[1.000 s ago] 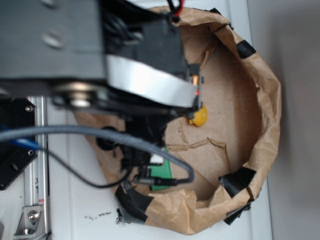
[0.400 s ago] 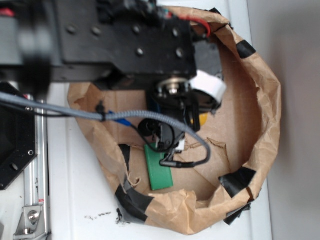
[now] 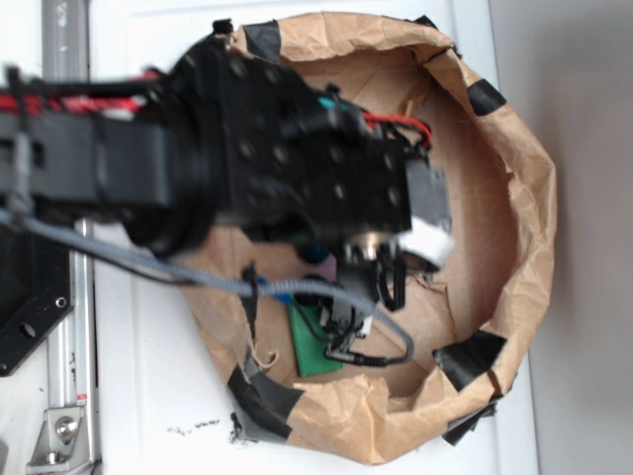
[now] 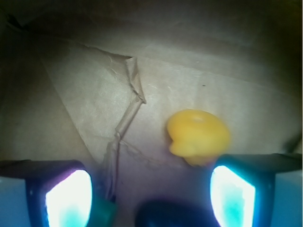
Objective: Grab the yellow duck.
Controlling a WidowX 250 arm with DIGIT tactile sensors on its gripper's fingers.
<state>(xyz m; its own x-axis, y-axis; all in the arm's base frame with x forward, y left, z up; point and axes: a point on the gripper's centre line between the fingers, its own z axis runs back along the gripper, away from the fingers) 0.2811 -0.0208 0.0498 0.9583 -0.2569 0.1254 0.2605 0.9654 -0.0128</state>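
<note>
The yellow duck [image 4: 199,137] lies on the brown paper floor of the bag, just ahead of my right finger [image 4: 234,194]. My gripper [image 4: 151,194] is open, and only paper and a dark capsule lie between its fingers. The duck sits to the right of the gap's centre. In the exterior view the gripper [image 3: 392,282] hangs low inside the paper bag [image 3: 524,198], and the arm hides the duck there.
A dark oblong capsule [image 4: 170,215] lies close under the gripper between the fingers. A flat green block [image 3: 315,344] lies at the lower left of the bag floor; its corner [image 4: 106,213] shows by my left finger. Crumpled taped bag walls ring the floor.
The arm has shifted slightly over the bag and the gripper has dropped toward the floor. The duck, visible in the exterior view a second ago, is now covered by the arm.
</note>
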